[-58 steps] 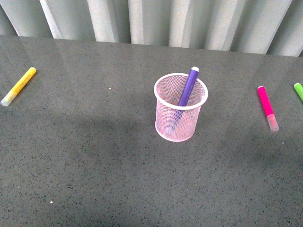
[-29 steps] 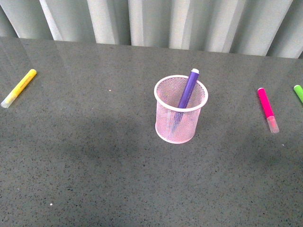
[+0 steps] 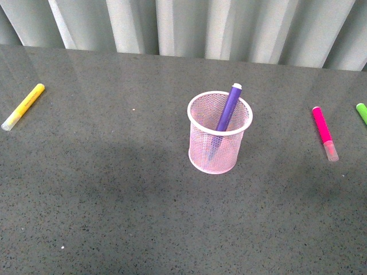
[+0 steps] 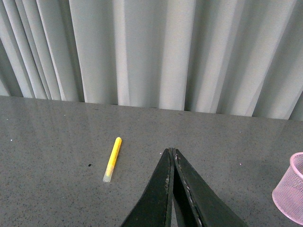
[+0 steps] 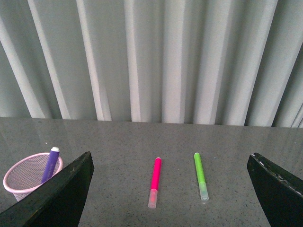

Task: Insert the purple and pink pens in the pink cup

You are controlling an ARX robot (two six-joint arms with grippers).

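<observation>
The deep purple marker [image 3: 228,109] leans inside the pale pink wire-mesh cup [image 3: 200,143]. The hot pink marker [image 3: 322,127] lies well to its right on the grey worktop [image 3: 114,189], unmoved this past second. Half the job remains, with the right gripper [image 5: 170,156] fingers spread wide and the left gripper [image 4: 171,150] fingers pressed together.

Legible text, labels, brands, numbers, signs: none in any view.
Barrels of the deep purple marker [image 3: 228,106], hot pink marker [image 3: 323,130], yellow marker [image 3: 23,105] and green marker [image 5: 200,175]: any print too small to tell.
Pale pink wire-mesh cylindrical cup [image 3: 200,146]: no readable marking.
</observation>
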